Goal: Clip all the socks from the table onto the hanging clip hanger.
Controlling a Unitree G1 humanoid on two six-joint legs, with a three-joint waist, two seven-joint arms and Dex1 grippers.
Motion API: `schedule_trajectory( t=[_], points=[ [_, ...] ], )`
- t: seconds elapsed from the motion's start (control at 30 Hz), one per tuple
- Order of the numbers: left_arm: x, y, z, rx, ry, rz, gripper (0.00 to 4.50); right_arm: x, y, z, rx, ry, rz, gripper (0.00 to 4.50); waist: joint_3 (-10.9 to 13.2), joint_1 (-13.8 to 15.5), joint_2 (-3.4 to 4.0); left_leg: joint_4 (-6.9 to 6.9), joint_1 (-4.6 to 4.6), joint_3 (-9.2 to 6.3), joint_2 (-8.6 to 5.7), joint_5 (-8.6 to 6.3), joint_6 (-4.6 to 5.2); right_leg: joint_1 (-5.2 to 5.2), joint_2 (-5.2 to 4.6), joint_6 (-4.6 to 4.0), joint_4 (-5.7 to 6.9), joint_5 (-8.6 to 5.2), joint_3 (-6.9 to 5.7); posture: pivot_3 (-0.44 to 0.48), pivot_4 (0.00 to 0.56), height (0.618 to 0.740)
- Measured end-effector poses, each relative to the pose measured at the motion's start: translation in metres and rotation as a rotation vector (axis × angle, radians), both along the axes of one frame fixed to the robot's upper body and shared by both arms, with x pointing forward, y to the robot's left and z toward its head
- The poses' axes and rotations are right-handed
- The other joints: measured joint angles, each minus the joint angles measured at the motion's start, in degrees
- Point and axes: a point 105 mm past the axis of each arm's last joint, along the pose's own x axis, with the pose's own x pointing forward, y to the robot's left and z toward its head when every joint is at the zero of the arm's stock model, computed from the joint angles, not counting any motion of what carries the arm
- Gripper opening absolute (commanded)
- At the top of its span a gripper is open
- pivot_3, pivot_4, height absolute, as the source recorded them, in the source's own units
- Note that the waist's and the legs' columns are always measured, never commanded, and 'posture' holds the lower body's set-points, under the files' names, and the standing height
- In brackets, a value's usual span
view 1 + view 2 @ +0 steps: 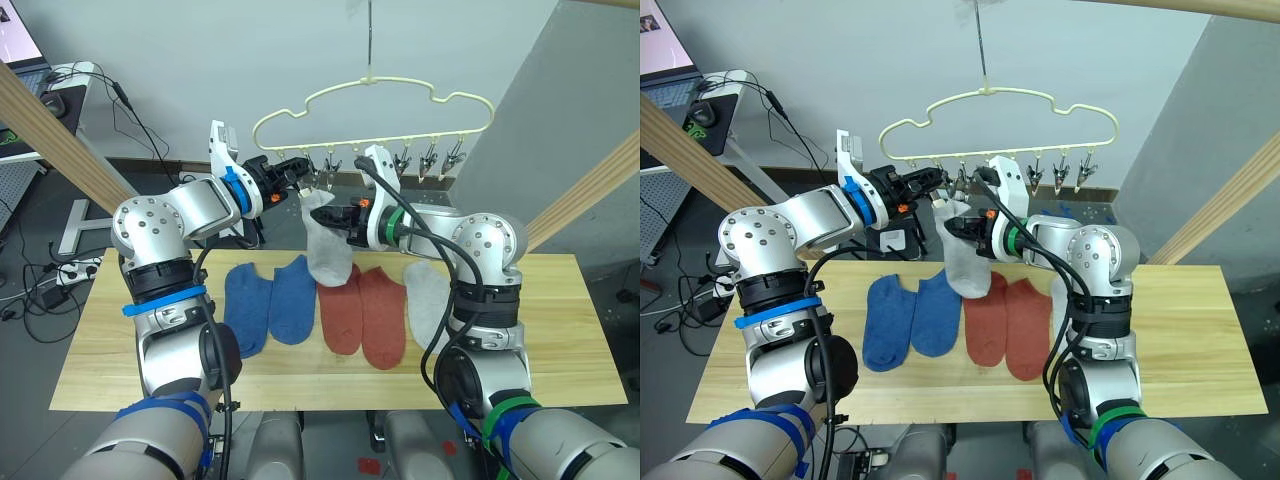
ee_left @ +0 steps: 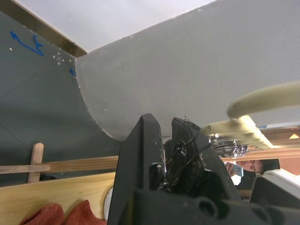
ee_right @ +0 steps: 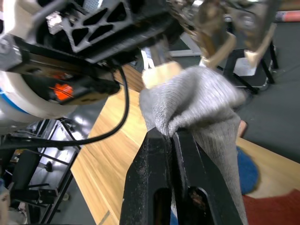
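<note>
We see the right gripper [image 1: 333,215] clamped on the top of a light grey sock [image 1: 326,245], which hangs above the table [image 1: 560,330] just under the clip hanger [image 1: 372,100]; the left gripper [image 1: 302,170] has its fingers pressed together on a metal clip [image 1: 327,163] at the hanger's ten o'clock end, right by the sock's top. On the table lie two blue socks [image 1: 268,303], two rust-red socks [image 1: 364,313] and another grey sock [image 1: 427,298] toward three o'clock; slanted wooden beams [image 1: 590,185] flank the scene.

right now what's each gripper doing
left gripper: shut on a metal clip of the cream wire clip hanger
right gripper: shut on a light grey knit sock
</note>
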Motion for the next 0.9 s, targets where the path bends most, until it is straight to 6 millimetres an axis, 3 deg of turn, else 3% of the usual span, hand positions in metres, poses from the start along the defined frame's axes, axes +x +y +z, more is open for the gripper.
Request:
schedule_trajectory(
  t=[0.47, 0.8, 0.9],
  points=[
    [-0.0004, 0.0018, 0.0004, -0.003, -0.015, 0.014, 0.31, -0.0024, 0.011, 0.0026, 0.01, 0.004, 0.031, 0.03, 0.0, 0.05, 0.0, 0.0, 0.0, 0.0, 0.0, 0.0, 0.0, 0.0, 0.0, 0.0, 0.0, 0.0, 0.0, 0.097, 0.3, 0.74],
    [-0.0033, 0.0018, -0.003, -0.015, -0.013, 0.001, 3.34, -0.0018, 0.0102, 0.0025, 0.01, 0.005, 0.027, 0.0, 0.0, 0.1, 0.0, -0.01, -0.03, 0.0, 0.0, 0.0, 0.0, -0.02, -0.01, 0.0, -0.01, 0.0, 0.0, 0.094, 0.297, 0.74],
    [-0.0044, 0.0027, -0.0046, -0.011, -0.009, -0.004, 3.34, -0.002, 0.0107, 0.0024, 0.012, 0.006, 0.028, 0.0, 0.0, 0.15, 0.0, 0.0, -0.13, 0.0, 0.0, 0.0, 0.0, -0.11, -0.01, 0.0, -0.01, 0.0, -0.01, 0.095, 0.297, 0.74]
  ],
)
